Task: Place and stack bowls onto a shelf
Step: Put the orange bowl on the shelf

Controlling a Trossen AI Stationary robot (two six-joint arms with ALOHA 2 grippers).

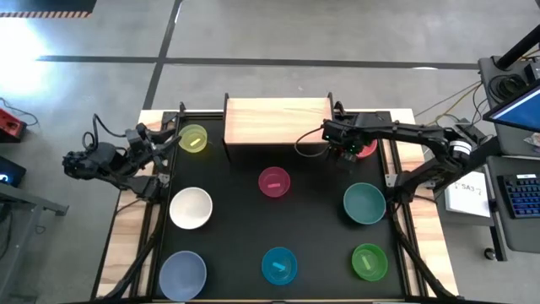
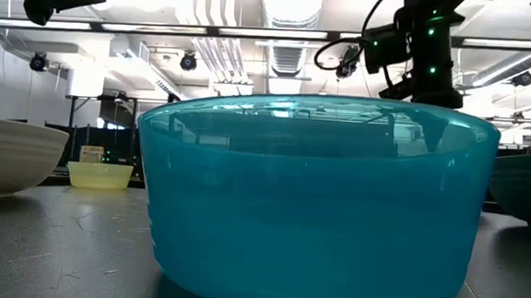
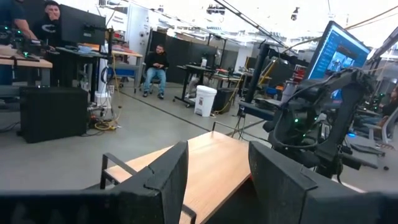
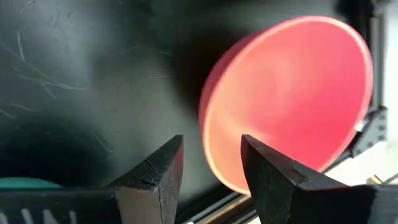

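Note:
My right gripper (image 1: 346, 152) is open and points down over the red bowl (image 1: 366, 149), which sits on the black table just right of the shelf (image 1: 274, 118). In the right wrist view its fingers (image 4: 211, 165) stand on either side of the red bowl's near rim (image 4: 208, 140) without touching it. My left gripper (image 1: 164, 137) is open and waits raised at the table's left edge, beside the yellow-green bowl (image 1: 193, 138). In the left wrist view (image 3: 217, 168) it faces the pale shelf top (image 3: 217, 165). No bowl stands on the shelf.
Other bowls rest on the table: magenta (image 1: 274, 181), white (image 1: 191, 208), teal (image 1: 364, 203), lavender-blue (image 1: 183, 274), bright blue (image 1: 279, 265), green (image 1: 369, 262). The bright blue bowl (image 2: 313, 198) fills the low view. People sit in the room beyond.

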